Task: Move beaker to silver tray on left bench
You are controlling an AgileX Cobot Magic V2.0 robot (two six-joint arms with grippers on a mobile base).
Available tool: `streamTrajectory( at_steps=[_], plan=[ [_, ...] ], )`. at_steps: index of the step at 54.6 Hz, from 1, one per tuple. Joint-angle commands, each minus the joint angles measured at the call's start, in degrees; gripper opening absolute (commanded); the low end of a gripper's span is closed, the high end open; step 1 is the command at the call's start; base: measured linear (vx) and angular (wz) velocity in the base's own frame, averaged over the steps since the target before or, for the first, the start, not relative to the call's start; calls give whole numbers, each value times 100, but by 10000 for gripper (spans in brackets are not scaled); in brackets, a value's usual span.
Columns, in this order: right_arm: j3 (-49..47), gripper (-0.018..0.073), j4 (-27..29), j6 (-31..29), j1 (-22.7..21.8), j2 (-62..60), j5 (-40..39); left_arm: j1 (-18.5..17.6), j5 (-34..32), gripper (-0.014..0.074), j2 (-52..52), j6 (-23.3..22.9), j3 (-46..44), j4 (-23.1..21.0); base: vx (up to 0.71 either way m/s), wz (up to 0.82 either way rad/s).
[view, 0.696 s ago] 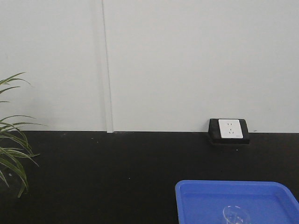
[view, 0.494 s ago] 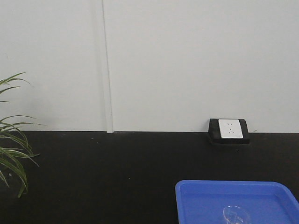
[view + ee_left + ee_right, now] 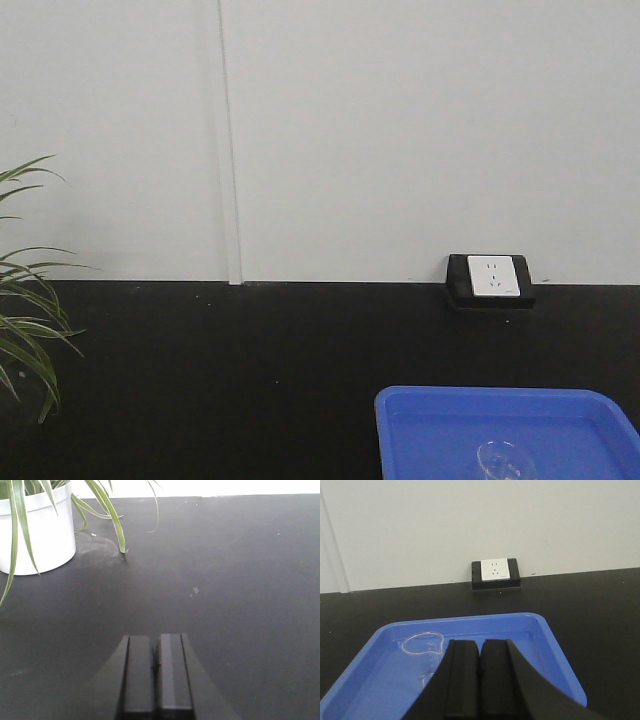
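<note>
Clear glass small beaker [image 3: 423, 647] sits in the blue plastic tray [image 3: 547, 640] — right gripper [image 3: 481, 652] and left gripper [image 3: 156, 647] are both pinched together, empty. Coming in closed like that could tip the glass — open up first.

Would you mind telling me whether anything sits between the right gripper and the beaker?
Nothing visible does. The beaker stands alone in the blue tray, close ahead of the shut right gripper and slightly to its left, with only tray floor showing between them.
</note>
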Motion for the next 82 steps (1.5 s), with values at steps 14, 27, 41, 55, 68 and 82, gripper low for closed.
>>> streamTrajectory(
  at_steps=[14, 27, 41, 55, 68, 82],
  plan=[
    [65, -11, -64, -47, -25, -103, -487, -16, -470, 1, -91, -5, 188, -5, 0, 0],
    [65, -11, -63, -32, -25, -103, -631, -16, -470, 1, -91, -5, 188, -5, 0, 0],
    [-131, -8, -25, -24, -25, -64, -1706, -16, -470, 1, -91, -5, 188, -5, 0, 0],
    [-1497, -5, -71, -52, -25, 1050, -732, -16, -470, 1, -91, -5, 188, -5, 0, 0],
    [-2085, 6, -175, -52, -25, 2519, -610, -16, -470, 1, -91, -5, 188, -5, 0, 0],
    [-2085, 44, -424, -52, -25, 3642, -867, -16, -470, 1, -91, -5, 188, -5, 0, 0]
  ],
)
